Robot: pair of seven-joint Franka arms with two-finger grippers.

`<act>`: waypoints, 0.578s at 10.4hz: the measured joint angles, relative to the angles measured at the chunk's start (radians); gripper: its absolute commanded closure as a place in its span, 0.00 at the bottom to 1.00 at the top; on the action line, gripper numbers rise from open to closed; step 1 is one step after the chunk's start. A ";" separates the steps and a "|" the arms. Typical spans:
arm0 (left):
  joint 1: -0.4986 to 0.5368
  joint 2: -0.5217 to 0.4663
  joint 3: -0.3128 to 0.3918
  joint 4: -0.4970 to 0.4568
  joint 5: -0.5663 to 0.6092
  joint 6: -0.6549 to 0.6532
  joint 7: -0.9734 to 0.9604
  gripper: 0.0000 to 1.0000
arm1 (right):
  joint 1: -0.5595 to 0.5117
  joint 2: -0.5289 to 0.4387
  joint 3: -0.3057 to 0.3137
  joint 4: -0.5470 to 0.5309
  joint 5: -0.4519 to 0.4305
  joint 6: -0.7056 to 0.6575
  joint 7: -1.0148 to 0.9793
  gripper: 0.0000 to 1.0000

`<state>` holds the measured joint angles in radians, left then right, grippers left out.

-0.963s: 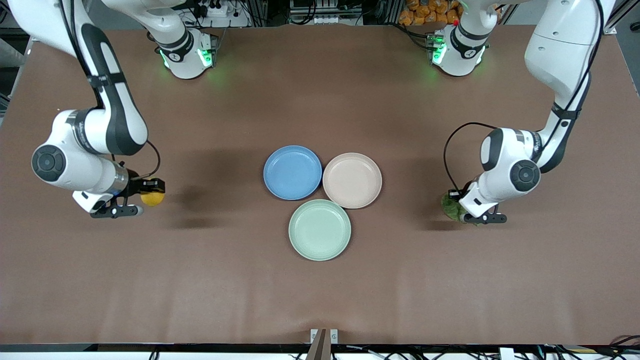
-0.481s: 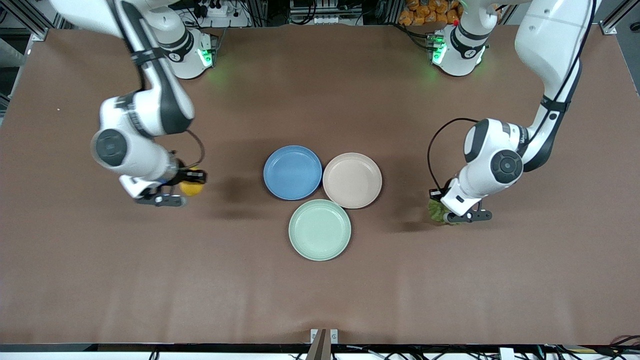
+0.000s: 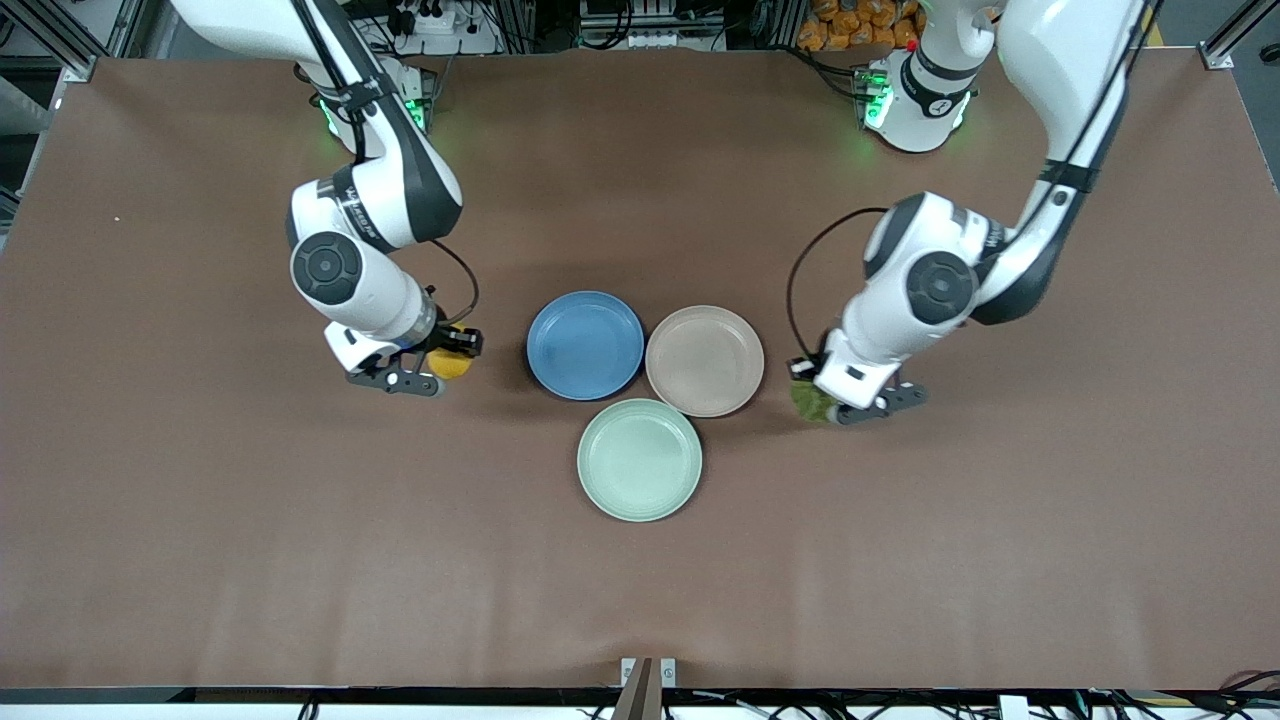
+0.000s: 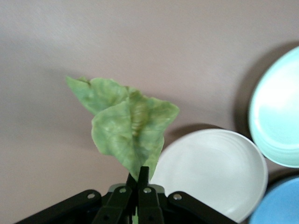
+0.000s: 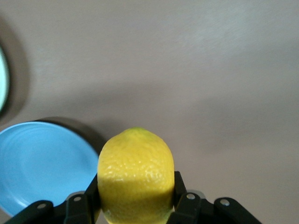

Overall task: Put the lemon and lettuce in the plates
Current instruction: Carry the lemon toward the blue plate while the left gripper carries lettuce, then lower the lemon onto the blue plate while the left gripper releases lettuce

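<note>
My right gripper (image 3: 445, 358) is shut on the yellow lemon (image 3: 450, 364), held above the table beside the blue plate (image 3: 585, 345), toward the right arm's end. The right wrist view shows the lemon (image 5: 135, 175) between the fingers, with the blue plate (image 5: 42, 165) close by. My left gripper (image 3: 812, 392) is shut on the green lettuce (image 3: 810, 402), held above the table beside the beige-pink plate (image 3: 704, 360), toward the left arm's end. The left wrist view shows the lettuce (image 4: 128, 123) hanging from the closed fingers, partly over the beige-pink plate (image 4: 212, 175).
A pale mint-green plate (image 3: 639, 459) lies nearer the front camera, touching the other two; it also shows in the left wrist view (image 4: 278, 123). The brown table (image 3: 640, 580) spreads wide around the plates.
Both arms have swung inward toward the plates. The right gripper carried the lemon toward the blue plate, and the left gripper carried the lettuce toward the beige-pink plate.
</note>
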<state>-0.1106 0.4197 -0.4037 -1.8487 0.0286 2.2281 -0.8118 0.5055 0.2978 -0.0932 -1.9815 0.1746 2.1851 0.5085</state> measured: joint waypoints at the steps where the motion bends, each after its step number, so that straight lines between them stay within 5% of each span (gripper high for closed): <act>1: -0.036 0.013 0.000 0.018 0.000 0.000 -0.068 1.00 | 0.020 0.010 0.000 0.000 0.012 0.017 0.029 1.00; 6: -0.184 0.135 0.002 0.101 0.000 0.010 -0.296 1.00 | 0.203 0.139 0.001 0.035 0.019 0.151 0.312 1.00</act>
<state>-0.2947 0.5549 -0.4015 -1.7479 0.0286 2.2379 -1.1082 0.7090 0.4370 -0.0923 -1.9466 0.1940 2.3362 0.8208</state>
